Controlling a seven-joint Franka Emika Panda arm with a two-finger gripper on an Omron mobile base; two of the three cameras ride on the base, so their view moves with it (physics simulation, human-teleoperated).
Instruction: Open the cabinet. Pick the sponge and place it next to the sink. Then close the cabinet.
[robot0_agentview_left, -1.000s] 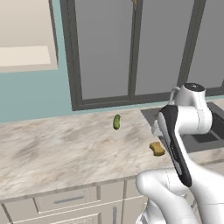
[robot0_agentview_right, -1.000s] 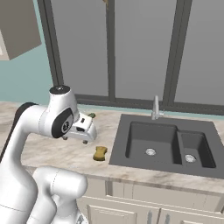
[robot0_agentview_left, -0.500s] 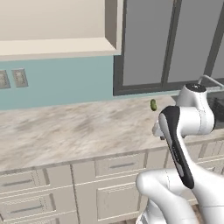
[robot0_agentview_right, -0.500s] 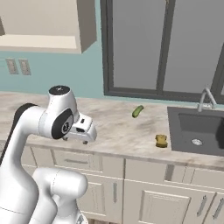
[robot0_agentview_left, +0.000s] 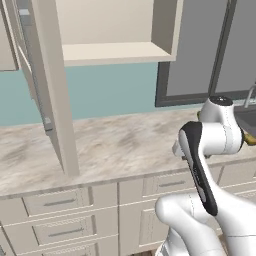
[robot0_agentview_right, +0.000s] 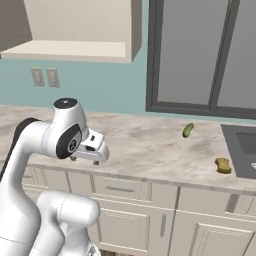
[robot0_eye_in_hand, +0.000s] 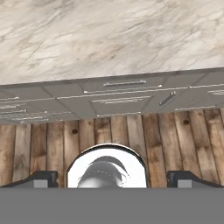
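I count one sponge (robot0_agentview_right: 223, 165), one green pickle-like thing (robot0_agentview_right: 188, 130), one sink (robot0_agentview_right: 243, 150) and one open cabinet (robot0_agentview_left: 117, 35), its door (robot0_agentview_left: 52, 95) swung out at the left. The sponge lies on the table (robot0_agentview_right: 145, 145) just beside the sink's left rim, well to the right of my claw (robot0_agentview_right: 95, 161). The claw hangs released over the table's front edge, holding nothing.
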